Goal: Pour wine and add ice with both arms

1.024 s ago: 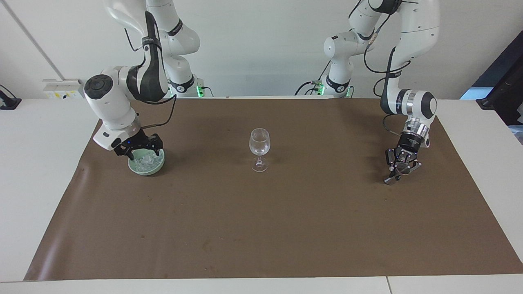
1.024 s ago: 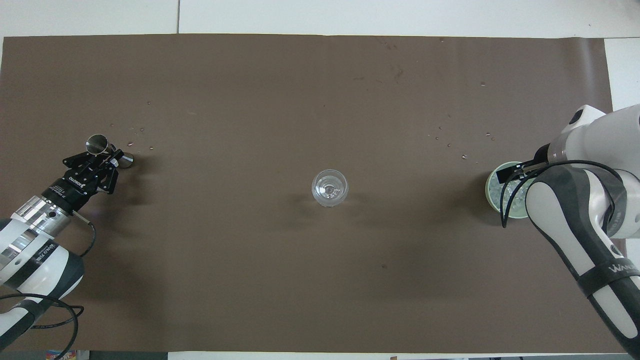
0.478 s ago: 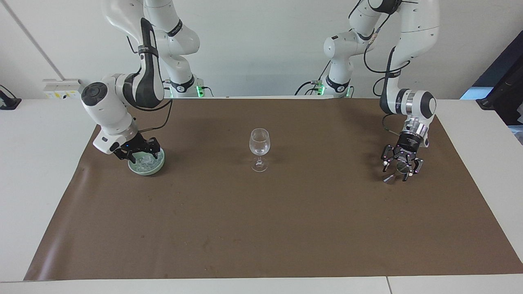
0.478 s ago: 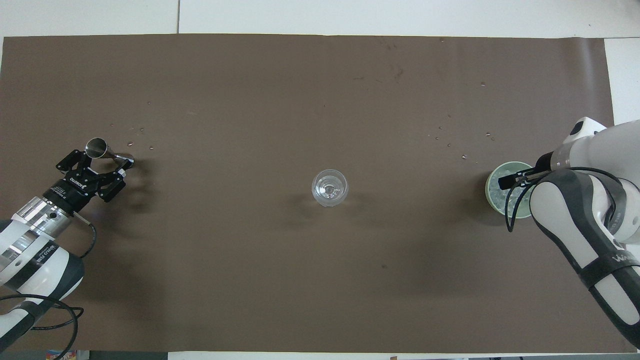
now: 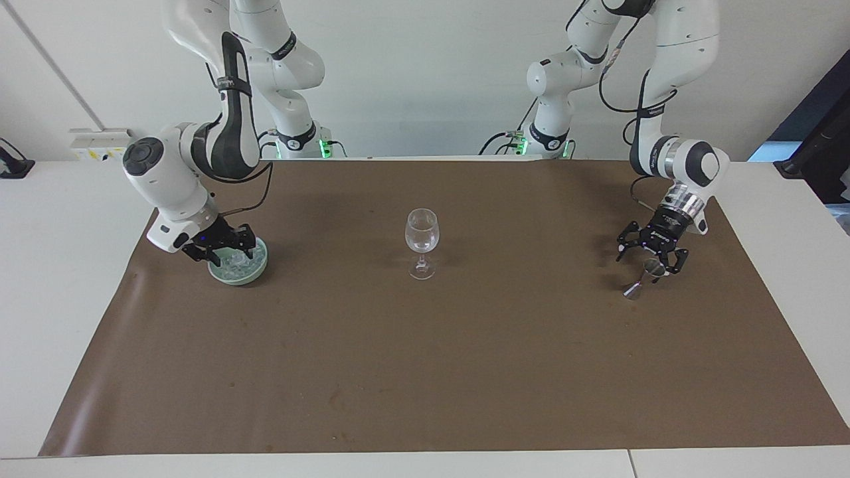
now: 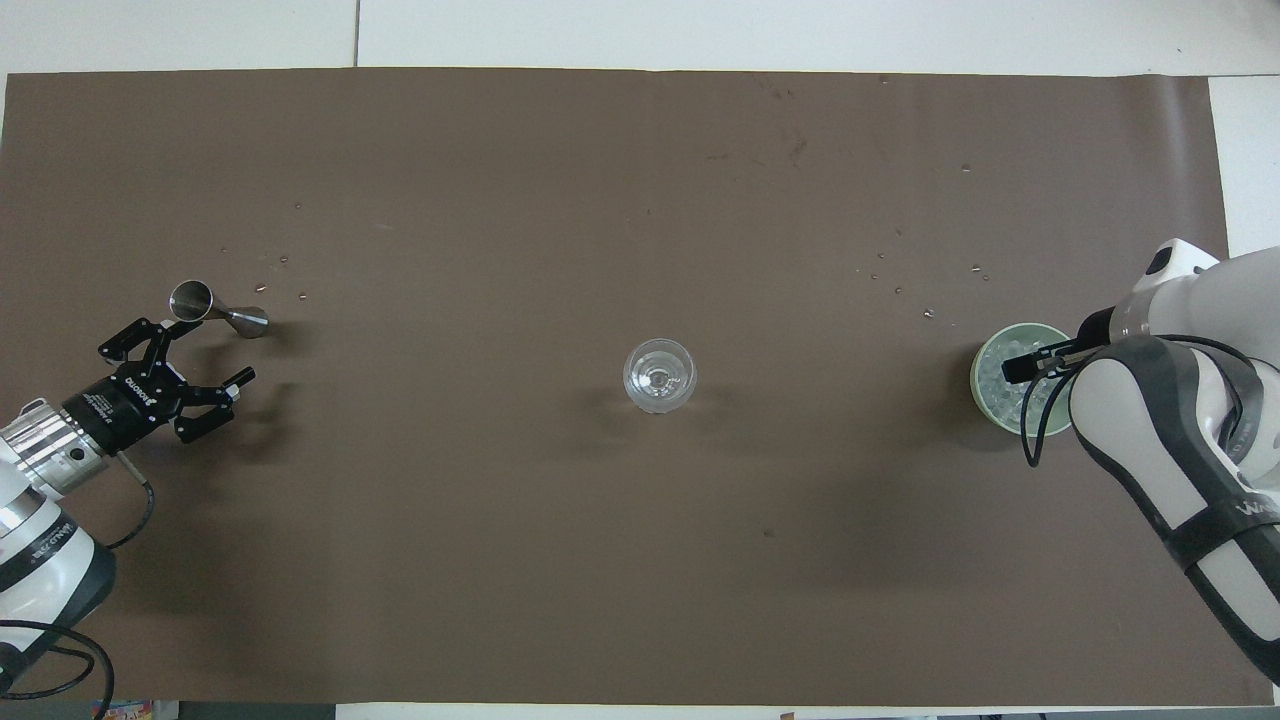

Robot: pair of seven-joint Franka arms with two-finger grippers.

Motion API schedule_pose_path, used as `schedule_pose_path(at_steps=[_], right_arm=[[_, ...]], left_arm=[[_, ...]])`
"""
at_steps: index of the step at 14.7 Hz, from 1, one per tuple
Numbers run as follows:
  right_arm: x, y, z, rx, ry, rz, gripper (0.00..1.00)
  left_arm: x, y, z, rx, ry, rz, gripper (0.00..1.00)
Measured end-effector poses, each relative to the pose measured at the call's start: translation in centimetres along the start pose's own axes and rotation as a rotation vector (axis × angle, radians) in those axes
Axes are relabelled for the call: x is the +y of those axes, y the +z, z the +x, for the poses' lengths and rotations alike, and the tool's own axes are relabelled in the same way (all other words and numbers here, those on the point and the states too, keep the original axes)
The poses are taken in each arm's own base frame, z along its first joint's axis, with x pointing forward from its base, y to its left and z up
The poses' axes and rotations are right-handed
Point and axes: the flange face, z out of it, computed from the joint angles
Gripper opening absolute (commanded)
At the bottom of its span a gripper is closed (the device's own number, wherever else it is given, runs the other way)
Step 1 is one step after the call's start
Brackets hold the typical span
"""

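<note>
**Left end effector open by the jigger, right one down in the ice bowl**

Left end effector (image 5: pixel 651 257): fingers spread wide, nothing in them. It hangs just above the brown mat (image 5: pixel 425 372) at the left arm's end of the bench (image 5: pixel 60 279). The metal jigger (image 5: pixel 643 279) sits on the mat right by the fingertips, tilted. From overhead the jigger's edge meets one fingertip, no gap between them.

Right end effector (image 5: pixel 222 247): down at the pale green bowl (image 5: pixel 255 269) at the right arm's end of the mat, fingertips inside the rim among the ice (image 5: pixel 234 265). Fingers look partly apart; can't tell whether a chunk is gripped, the tips are buried in the heap. Overhead, one black fingertip (image 6: pixel 1020 368) shows over the bowl (image 6: pixel 985 385), the rest is hidden under the arm.

Ice (image 6: pixel 1005 385): all that I can see is in the bowl, whitish-clear chunks heaped.

Wine glass (image 5: pixel 422 242): upright at mat centre, between the two arms, well apart from both end effectors. Looks clear. Overhead view of the glass (image 6: pixel 659 375) shows nothing obvious in the bowl.

A few small droplets or specks (image 6: pixel 900 275) are scattered on the mat near each end.
</note>
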Motion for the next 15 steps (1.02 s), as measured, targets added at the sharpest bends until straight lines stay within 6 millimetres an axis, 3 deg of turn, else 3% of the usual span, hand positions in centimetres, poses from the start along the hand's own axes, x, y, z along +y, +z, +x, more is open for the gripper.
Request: schedule_pose_path(at_steps=[2,8,11,15], right_arm=[[0.0,0.1,-0.1,-0.003,0.000,0.001,0.64],[-0.1,0.7,-0.4,-0.012,-0.030,0.005,0.61],[-0.1,1.2,-0.7,-0.006,-0.033,0.001,0.58],[0.4,1.4,-0.9,-0.007,-0.041,0.002,0.56]], left_arm=[[1.2,-1.4,-0.7,0.065,0.130,0.106,1.00],[5.5,-3.4,-6.1,0.260,0.498,0.373,1.00],[8.1,-4.3,-10.5,0.429,0.728,0.498,1.00],[9.4,-2.6,-17.0,0.538,0.938,0.563,1.00]])
